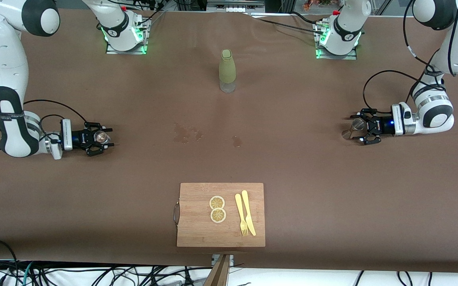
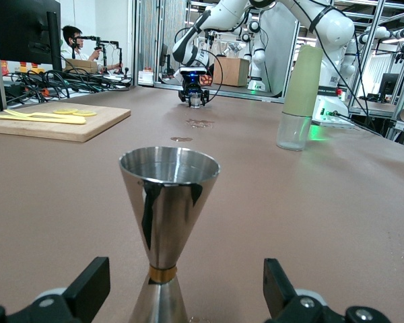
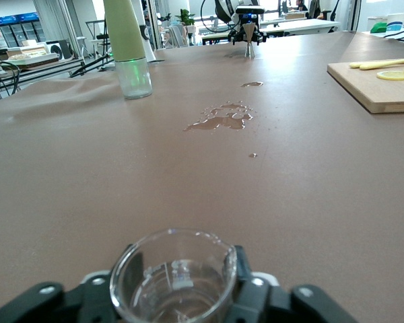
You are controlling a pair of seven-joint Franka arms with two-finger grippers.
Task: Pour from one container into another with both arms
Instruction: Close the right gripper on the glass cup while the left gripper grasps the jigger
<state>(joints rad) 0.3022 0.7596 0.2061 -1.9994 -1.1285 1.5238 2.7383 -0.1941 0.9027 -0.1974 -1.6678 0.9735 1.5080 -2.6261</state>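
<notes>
**Two vessels, two arms, still apart**

Evidently, the left gripper point(image 1: 359, 128) is sitting low at its end of the table, fingers wide either side of one metal measuring cup point(image 2: 167, 222), ready to close. The right gripper point(image 1: 98, 137) is closing around one small glass beaker point(image 3: 173, 276) at its own end, upright to receive. One bottle point(image 1: 227, 70) is standing between the bases; puddles point(image 1: 188, 133) are marking the middle.
</notes>
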